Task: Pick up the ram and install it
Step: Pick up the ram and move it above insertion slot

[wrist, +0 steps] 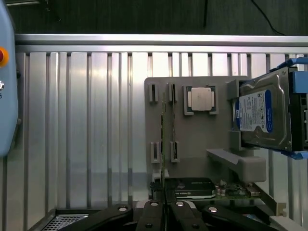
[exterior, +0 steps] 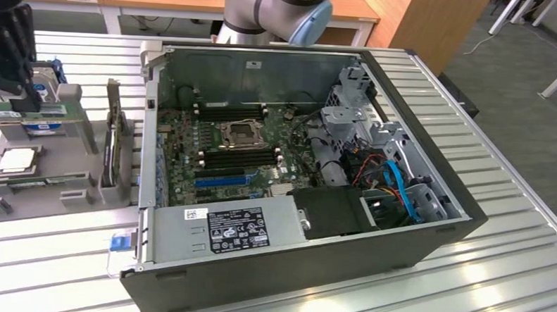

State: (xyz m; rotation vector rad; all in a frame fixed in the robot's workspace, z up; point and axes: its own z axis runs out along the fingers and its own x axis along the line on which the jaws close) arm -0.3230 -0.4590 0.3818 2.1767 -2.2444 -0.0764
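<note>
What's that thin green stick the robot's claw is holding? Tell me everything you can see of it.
The ram appears edge-on in the wrist view: a long, very thin, straight dark green board, its chips hidden from this angle. The shut gripper clamps it from both sides. It stretches out over the grey holder, between its slotted clips; whether it touches them is unclear.

table (wrist: 86,120): ribbed shiny metal. fixture (wrist: 202,139): matt grey plastic. hard drive (wrist: 262,113): bare metal (glossy blue label). ram (exterior: 17,114): green circuit board.

Holder (wrist: 202,139) sits at the exterior view's left of the case (exterior: 349,272). On it: processor (wrist: 202,98) beside hard drive (wrist: 262,113). The ram (wrist: 163,144) is in my gripper (wrist: 164,211), over the holder.
</note>
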